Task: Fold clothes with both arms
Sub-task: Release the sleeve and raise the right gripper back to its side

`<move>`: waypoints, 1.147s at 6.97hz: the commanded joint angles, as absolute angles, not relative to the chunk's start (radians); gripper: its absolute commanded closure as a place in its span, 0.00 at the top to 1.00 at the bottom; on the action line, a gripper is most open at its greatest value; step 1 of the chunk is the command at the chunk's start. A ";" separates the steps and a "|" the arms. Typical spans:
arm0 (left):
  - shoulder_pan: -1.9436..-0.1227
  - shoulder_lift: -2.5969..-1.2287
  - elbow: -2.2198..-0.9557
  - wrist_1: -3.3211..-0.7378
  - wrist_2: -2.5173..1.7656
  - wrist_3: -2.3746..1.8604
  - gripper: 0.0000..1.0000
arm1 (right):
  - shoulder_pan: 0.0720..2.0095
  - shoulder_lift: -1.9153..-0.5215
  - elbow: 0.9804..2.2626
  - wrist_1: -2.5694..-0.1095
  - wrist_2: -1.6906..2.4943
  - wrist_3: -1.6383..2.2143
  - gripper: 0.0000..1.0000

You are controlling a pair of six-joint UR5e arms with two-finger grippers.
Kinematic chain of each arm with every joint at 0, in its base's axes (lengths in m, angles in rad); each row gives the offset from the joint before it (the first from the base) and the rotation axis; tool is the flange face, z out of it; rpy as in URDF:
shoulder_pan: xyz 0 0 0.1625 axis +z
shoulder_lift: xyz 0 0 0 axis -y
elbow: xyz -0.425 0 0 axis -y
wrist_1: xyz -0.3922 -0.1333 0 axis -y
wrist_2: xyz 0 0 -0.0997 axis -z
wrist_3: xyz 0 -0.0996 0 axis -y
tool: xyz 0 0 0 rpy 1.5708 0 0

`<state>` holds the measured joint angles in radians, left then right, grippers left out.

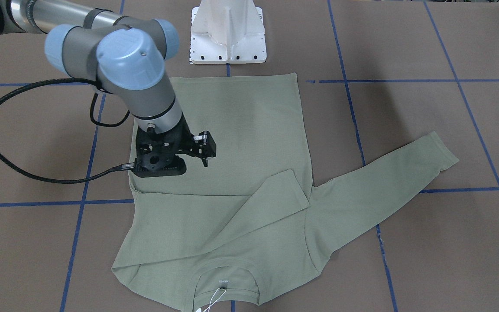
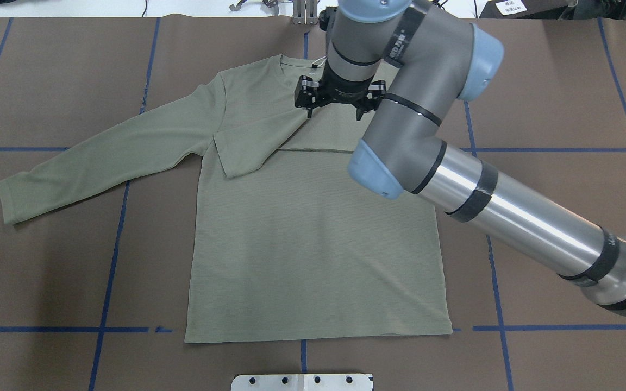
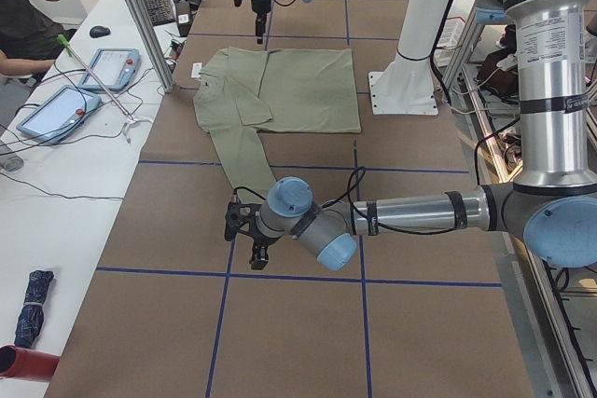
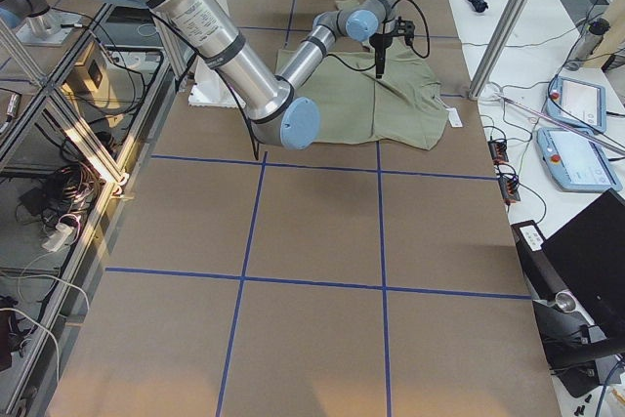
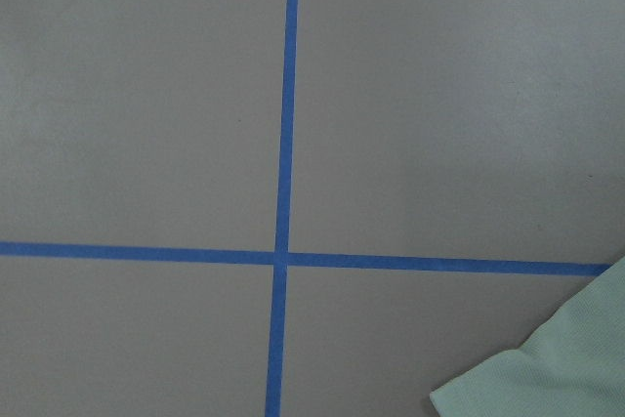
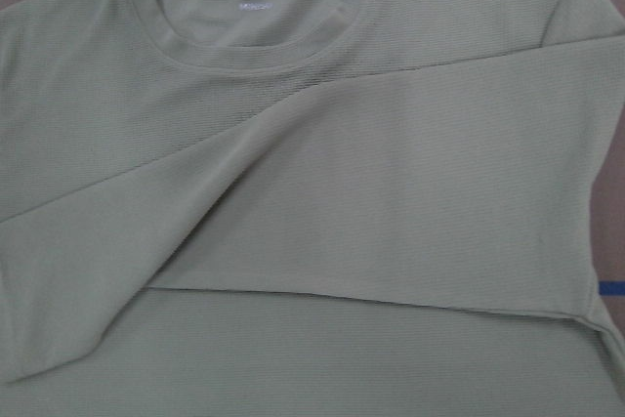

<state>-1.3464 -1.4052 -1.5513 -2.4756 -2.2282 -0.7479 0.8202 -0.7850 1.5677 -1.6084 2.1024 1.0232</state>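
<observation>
The olive shirt (image 2: pixel 313 233) lies flat with its hem toward the white pedestal (image 1: pixel 228 34) and its collar on the side away from it. One sleeve is folded across the chest and the other is flung out sideways. The right gripper (image 2: pixel 333 111) hangs over the chest, jaws spread wide, gripping nothing. Its arm hides part of the collar from overhead. The tag string (image 1: pixel 216 298) runs off the frame edge. The left gripper (image 3: pixel 254 249) hovers by the outstretched cuff, farther from the pedestal. Its jaws are wide open too.

- An olive-green shirt (image 1: pixel 232 143) lies flat on the brown table (image 1: pixel 405 130).
- Its collar (image 1: pixel 225 284) is at the near edge, and its hem lies just short of the white pedestal (image 1: pixel 228 34).
- One sleeve (image 1: pixel 258 203) is folded across the shirt's chest.
- The other sleeve (image 1: pixel 383 182) stretches out from the shirt.
- The right gripper (image 1: pixel 176 158) hangs over the shirt's body.
</observation>
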 commanded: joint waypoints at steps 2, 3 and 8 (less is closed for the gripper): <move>-1.104 -1.371 -1.552 -2.643 -2.038 -1.174 1.00 | 0.931 -1.050 1.745 -1.611 2.167 0.829 1.00; -1.015 -1.371 -1.554 -2.654 -1.958 -1.251 1.00 | 0.948 -1.125 1.793 -1.611 2.175 0.749 1.00; -0.902 -1.374 -1.539 -2.623 -1.870 -1.262 1.00 | 0.973 -1.210 1.815 -1.611 2.192 0.673 1.00</move>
